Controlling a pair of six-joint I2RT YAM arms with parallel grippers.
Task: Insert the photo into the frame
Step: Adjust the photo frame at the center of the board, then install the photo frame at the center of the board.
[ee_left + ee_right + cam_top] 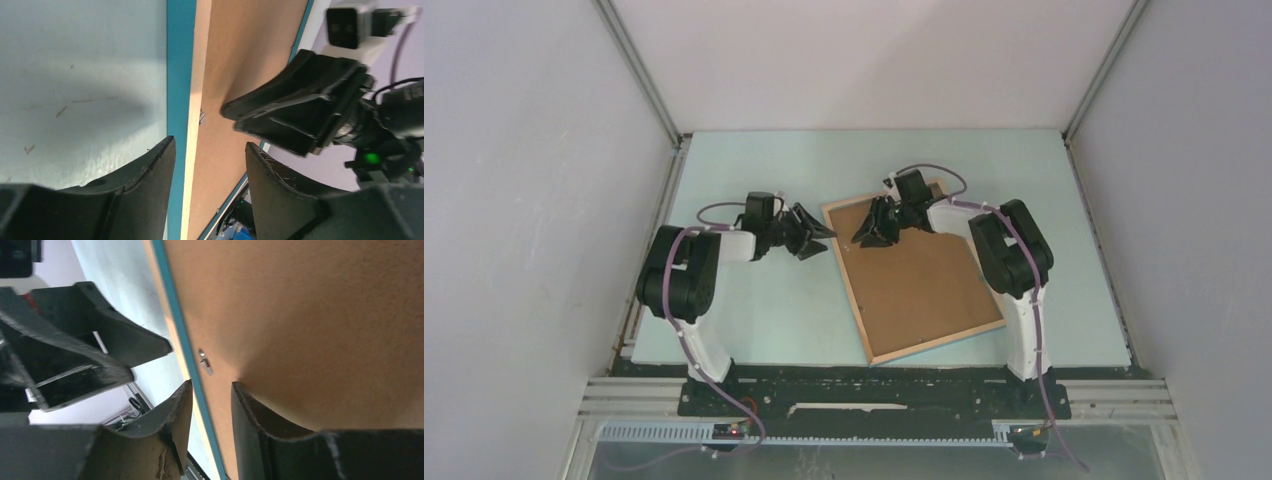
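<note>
1. One frame (937, 341) lies face down and skewed on the table (754, 310), with its light wood rim and the brown backing board (919, 280) facing up.
2. At the frame's left edge, near the far corner, the left gripper (816, 235) sits low with its fingers apart. Its wrist view shows them straddling the turquoise edge and wood rim, and I cannot tell whether either touches.
3. Just right of it, a small metal tab (202, 116) sits at the seam between rim and board.
4. Further right, the right gripper (869, 232) hangs over the board just inside that edge. Its fingers are parted by a narrow gap and hold nothing, with the tips close to the tab.
5. No view shows the photo, and I cannot tell whether it lies under the board.
6. My judgement is that the step in hand is working that tab. To do it well, one right fingertip should push the tab sideways along the board, with light downward pressure only. Meanwhile the left gripper should steady the rim so the frame neither slides nor turns on the table.
</note>
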